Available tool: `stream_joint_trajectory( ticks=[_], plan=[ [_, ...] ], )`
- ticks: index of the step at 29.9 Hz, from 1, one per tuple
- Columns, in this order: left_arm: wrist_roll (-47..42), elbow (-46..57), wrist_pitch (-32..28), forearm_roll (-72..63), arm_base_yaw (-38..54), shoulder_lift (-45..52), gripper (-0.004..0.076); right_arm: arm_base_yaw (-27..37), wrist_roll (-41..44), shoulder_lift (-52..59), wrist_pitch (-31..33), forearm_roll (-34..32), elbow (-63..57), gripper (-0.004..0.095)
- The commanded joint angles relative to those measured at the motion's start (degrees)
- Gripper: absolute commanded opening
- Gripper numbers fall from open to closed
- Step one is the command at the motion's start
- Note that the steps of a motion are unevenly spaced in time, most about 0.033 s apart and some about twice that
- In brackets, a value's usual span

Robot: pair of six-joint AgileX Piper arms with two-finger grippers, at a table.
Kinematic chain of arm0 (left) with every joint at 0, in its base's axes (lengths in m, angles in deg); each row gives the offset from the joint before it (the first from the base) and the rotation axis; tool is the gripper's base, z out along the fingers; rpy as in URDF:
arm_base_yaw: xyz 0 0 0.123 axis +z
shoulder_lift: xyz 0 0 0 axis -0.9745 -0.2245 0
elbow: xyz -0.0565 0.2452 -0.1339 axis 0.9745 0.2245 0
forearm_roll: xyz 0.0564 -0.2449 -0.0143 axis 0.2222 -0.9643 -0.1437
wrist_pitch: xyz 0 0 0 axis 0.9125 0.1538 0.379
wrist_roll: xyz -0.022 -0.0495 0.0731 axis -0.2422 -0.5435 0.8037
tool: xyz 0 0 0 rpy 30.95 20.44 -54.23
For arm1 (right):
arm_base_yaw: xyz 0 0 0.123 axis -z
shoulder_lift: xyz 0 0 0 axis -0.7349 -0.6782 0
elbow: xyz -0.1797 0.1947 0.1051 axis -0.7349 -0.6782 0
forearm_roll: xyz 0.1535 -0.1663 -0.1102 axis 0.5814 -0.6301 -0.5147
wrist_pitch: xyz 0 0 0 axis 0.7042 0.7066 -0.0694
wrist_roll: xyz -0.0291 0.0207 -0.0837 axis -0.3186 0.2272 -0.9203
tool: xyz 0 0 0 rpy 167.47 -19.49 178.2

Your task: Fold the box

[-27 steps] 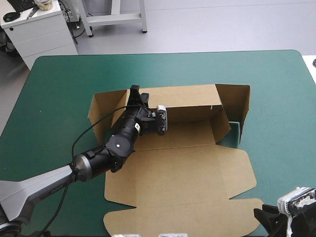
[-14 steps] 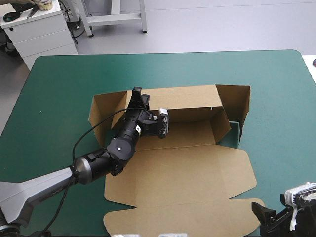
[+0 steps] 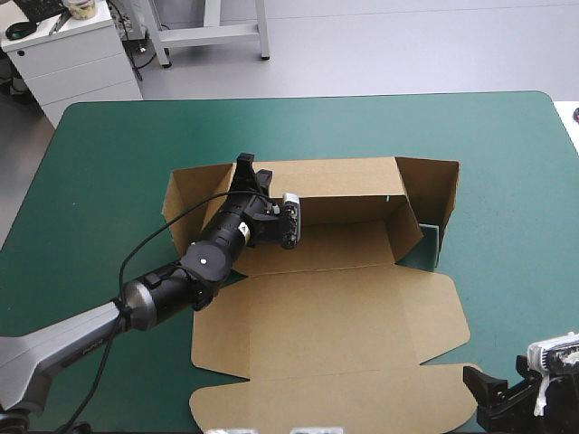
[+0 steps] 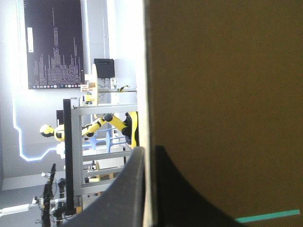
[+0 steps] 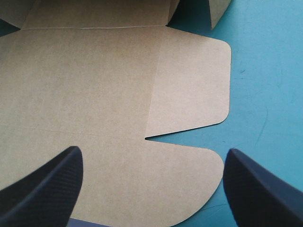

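Box [image 3: 353, 244] lies in the middle of the teal-green cover [image 3: 118, 145], only half formed. Its far long wall [image 3: 335, 176] is standing, a flap [image 3: 432, 194] is raised at the right end and another at the left end, and the wide lid [image 3: 335, 307] is flat toward the near edge. Left gripper [image 3: 246, 168] is at the left end of the far wall. The left wrist view shows its black fingers [image 4: 135, 189] almost together with the edge of the board between them, so it pinches the box there. Right gripper [image 5: 154, 151] is at the near right corner of the lid, fingers spread wide and holding nothing. I judge the step in hand is raising and tucking the walls at the left end. The next move probably needs the left gripper to turn its piece inward along the crease, while the right one presses the board so that the sheet does not slide
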Motion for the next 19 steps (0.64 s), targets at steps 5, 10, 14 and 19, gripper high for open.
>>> stream_joint_trajectory(
  ticks=[5, 10, 14, 19],
  plan=[
    [-3.9, -0.6, -1.9, 2.8, -1.2, 4.7, -0.0010, 0.4, 1.6, -1.1, -4.4, -1.0, 1.4, 0.0751],
    [-4.3, -0.6, -1.0, 2.6, -1.2, 4.7, -0.0010, 0.4, 7.9, -2.0, -9.8, -5.5, 1.4, 0.0751],
    [-4.1, -0.6, -1.0, 2.6, -1.2, 4.7, -0.0010, 0.4, 13.5, -8.9, -11.7, -12.2, 1.9, 0.0751],
    [-4.1, -0.6, -1.0, 2.6, -1.2, 4.7, -0.0010, 0.4, 17.4, -20.4, -23.9, -20.9, 5.7, 0.0750]
  ],
)
